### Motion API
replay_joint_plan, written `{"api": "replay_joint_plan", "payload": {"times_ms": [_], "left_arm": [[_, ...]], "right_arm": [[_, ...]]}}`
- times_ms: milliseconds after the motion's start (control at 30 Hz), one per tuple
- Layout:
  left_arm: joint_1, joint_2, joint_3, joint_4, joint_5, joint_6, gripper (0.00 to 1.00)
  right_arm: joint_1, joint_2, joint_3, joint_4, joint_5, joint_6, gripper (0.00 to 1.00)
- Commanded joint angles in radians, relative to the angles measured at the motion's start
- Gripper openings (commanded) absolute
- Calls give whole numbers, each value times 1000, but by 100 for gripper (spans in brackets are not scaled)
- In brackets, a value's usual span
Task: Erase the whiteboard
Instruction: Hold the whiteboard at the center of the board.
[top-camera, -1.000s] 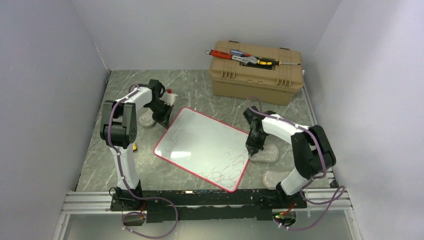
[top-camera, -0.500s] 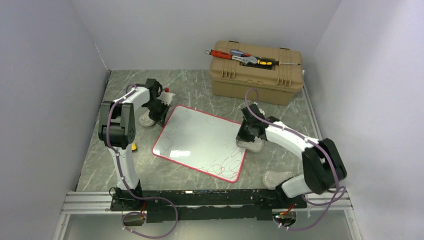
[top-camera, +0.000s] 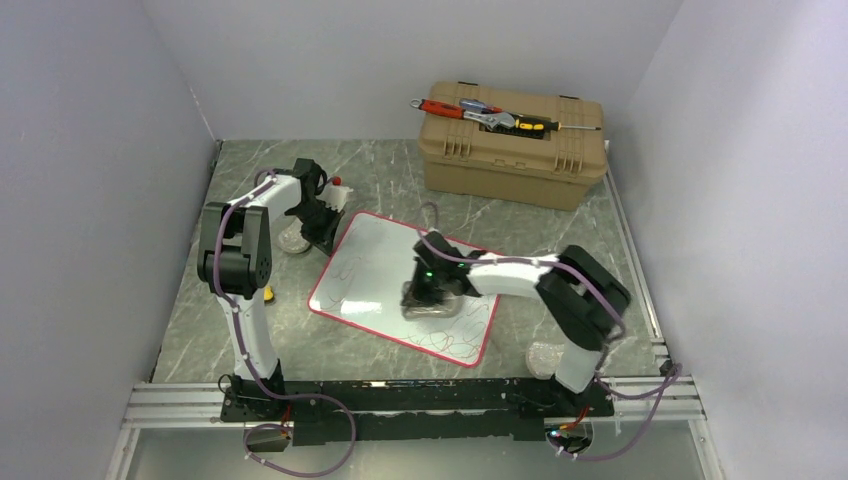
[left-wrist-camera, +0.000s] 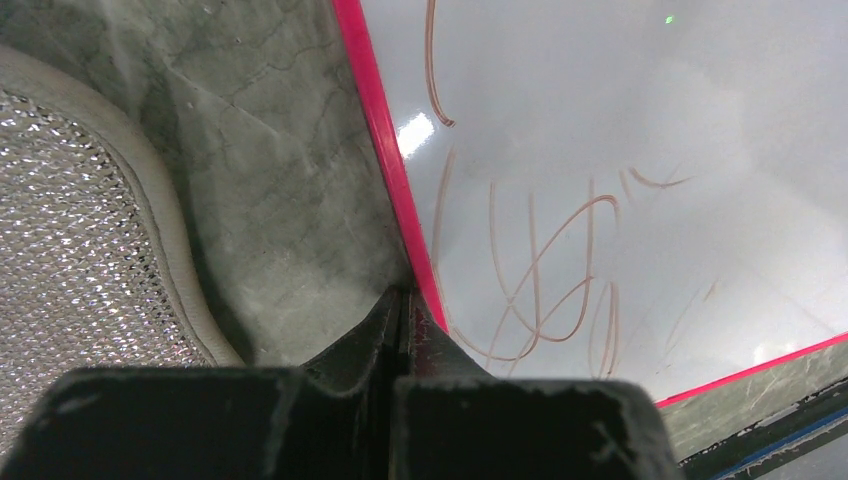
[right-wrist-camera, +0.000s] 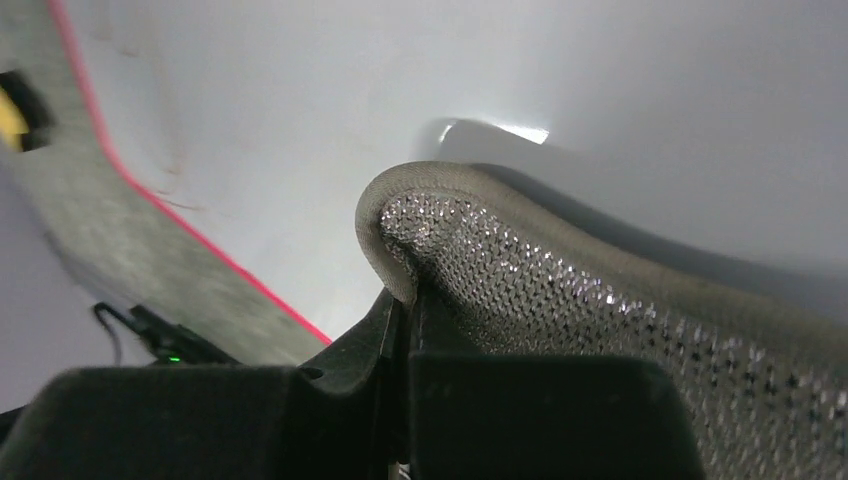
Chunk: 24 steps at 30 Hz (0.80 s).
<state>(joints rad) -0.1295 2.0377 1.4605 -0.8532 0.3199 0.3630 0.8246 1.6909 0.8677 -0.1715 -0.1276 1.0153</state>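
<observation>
Wiping is in hand. The right gripper (right-wrist-camera: 405, 300) is clamped tight on the curled edge of a mesh pad (right-wrist-camera: 620, 340). The pad lies on the board (top-camera: 372, 252) about mid-surface, toward the right half. The left gripper (left-wrist-camera: 400, 300) is fully closed too, with nothing between its fingers. Its tips sit at the red rim on the board's far-left edge, apparently bracing it, though I cannot tell whether they press down.

The board lies flat and skewed on the worktop (top-camera: 250, 320), between the two arms. Pen scribbles (top-camera: 452, 345) crowd its near-right corner, just nearer than the pad. More loops mark the left part, close to the left gripper. Around the pad, the right wrist view shows a clean surface.

As I judge it, the next move is to drag the pad across to the left marks with steady pressure, leaving the near-right scribbles for later. The grip takes only the pad's edge, so the pad may fold or slip. The board may also slide unless the rim is braced.
</observation>
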Motion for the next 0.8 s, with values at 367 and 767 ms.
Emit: {"api": "replay_joint_plan", "payload": {"times_ms": [367,767], "left_arm": [[-27,8,-38,-13,38,9,4],[-24,7,-50,-3,22,19,4]], "right_arm": [[143,523,438,240,-174,119,0],[21,420,315,184,-157,41,0]]}}
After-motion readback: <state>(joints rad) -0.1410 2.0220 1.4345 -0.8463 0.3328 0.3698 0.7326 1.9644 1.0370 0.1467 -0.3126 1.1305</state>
